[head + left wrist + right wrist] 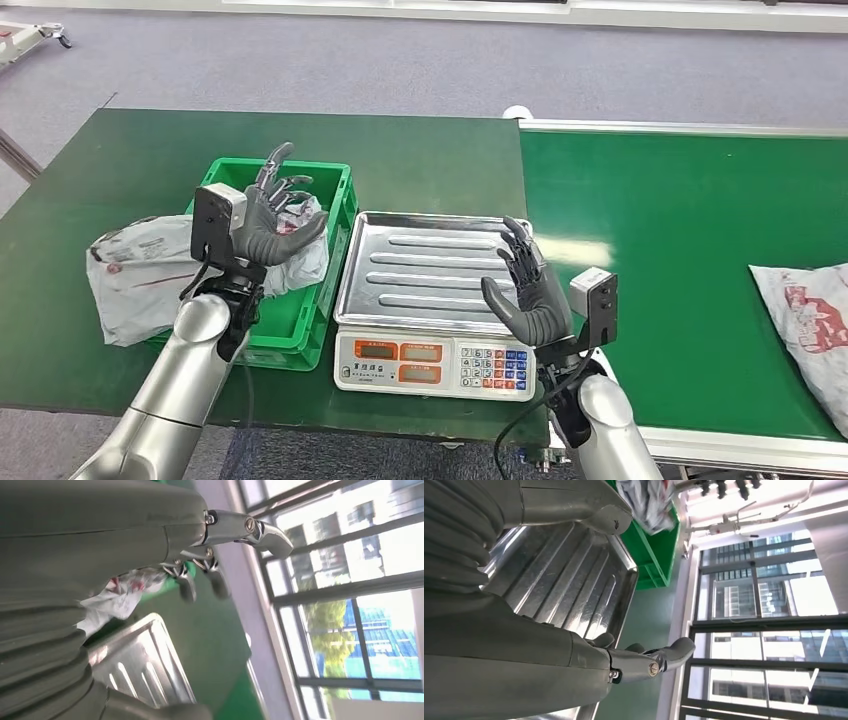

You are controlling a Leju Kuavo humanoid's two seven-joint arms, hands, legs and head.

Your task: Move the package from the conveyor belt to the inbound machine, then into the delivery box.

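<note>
On the surface (420,160), beside the belt (680,220), stands a scale (435,290) with a bare steel tray. Left of it, a green box (335,250) holds a crumpled package (300,235); another package (135,275) is draped over its left wall, a third (815,320) lies on the belt. Left hand (275,215) hovers above the box, fingers spread, holding nothing. Right hand (530,290) hangs over the tray, fingers apart.

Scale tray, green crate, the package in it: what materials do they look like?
Scale tray: looks like stainless steel, shiny, with pressed ribs and glare. Green crate: probably moulded plastic, with a uniform glossy colour and a slotted wall. Package: thin plastic mailer film, likely; it is white-grey, crumpled and printed in red.
</note>
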